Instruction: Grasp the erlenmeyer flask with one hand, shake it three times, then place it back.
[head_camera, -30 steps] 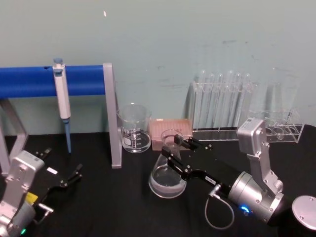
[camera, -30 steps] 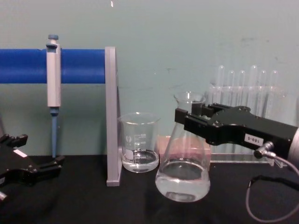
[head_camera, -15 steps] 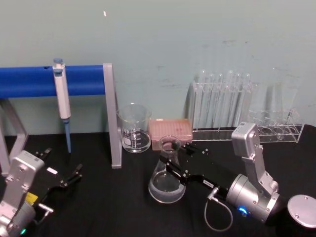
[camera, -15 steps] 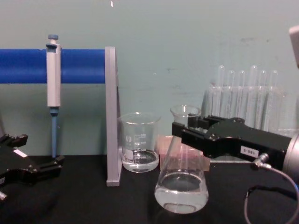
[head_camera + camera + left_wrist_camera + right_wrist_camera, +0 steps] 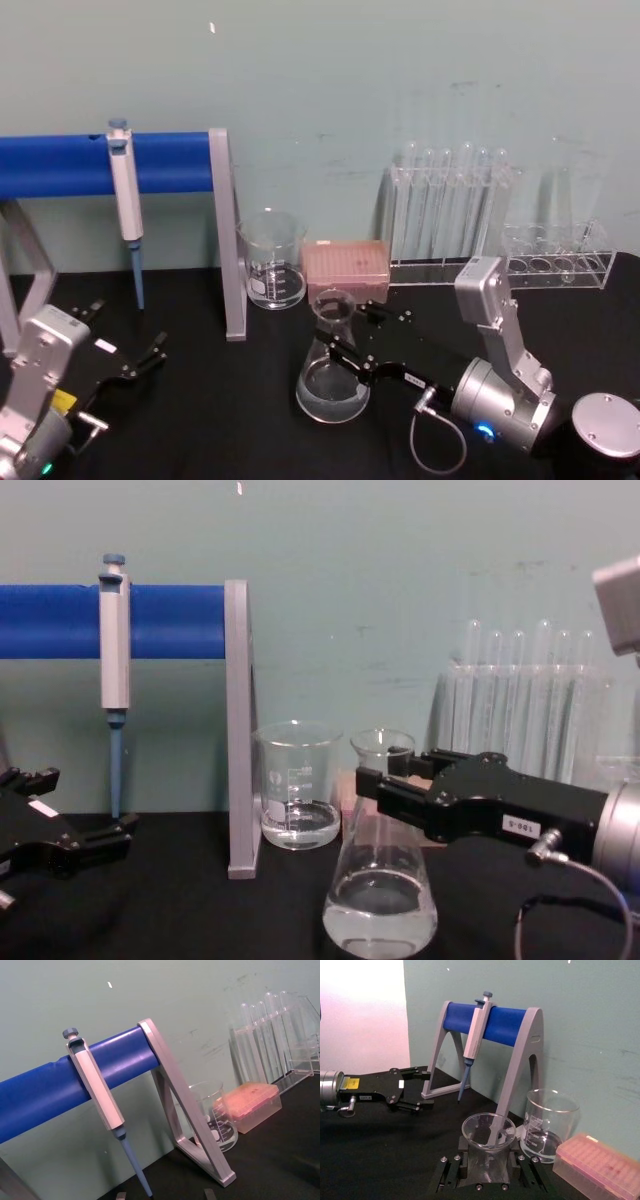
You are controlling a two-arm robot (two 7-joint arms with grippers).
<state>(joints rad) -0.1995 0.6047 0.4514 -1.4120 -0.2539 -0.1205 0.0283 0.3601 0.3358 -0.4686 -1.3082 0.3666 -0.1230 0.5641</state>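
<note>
Pipette point(image 5: 125, 190) on blue rail point(image 5: 60, 165); glass beaker point(image 5: 271, 260) just beside pink box point(image 5: 345, 262); test-tube rack point(image 5: 450, 215) farther right.

Black table point(image 5: 220, 400), beaker point(image 5: 272, 262), pink box point(image 5: 346, 262), test-tube rack point(image 5: 450, 215), pipette stand point(image 5: 222, 235), erlenmeyer flask point(image 5: 330, 375) held in my right gripper

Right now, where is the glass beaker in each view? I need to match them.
Head view: beaker left of centre, just right of the grey stand leg.
Chest view: beaker at centre, right of that leg, behind the erlenmeyer flask.
Left wrist view: beaker between the leg and the pink box.
Right wrist view: beaker between the leg and the pink box.
Shared landmark: the grey stand leg.
</note>
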